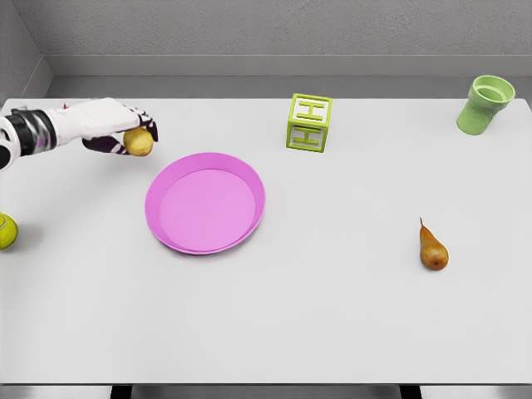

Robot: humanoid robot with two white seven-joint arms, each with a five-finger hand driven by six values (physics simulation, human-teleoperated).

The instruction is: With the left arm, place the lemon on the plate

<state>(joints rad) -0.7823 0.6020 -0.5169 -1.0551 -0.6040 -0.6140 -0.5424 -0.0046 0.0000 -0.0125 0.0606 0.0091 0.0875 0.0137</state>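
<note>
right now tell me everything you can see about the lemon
The lemon is small, yellow and rounded, with a smooth, slightly dull skin. It sits near the table's far left, just up and left of the pink plate, not on it. The left hand reaches in from the left and closes over its top, fingers wrapped around it, hiding its upper part. Whether it rests on the table or is lifted cannot be told.

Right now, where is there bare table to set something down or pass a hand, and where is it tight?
The widest bare patch is the near strip below the pink plate and the pear. Another lies between the plate and the pear, below the letter block. The stretch between the block and the green cup is also bare. It is tightest at far left, where the left hand holds the lemon beside the plate.
</note>
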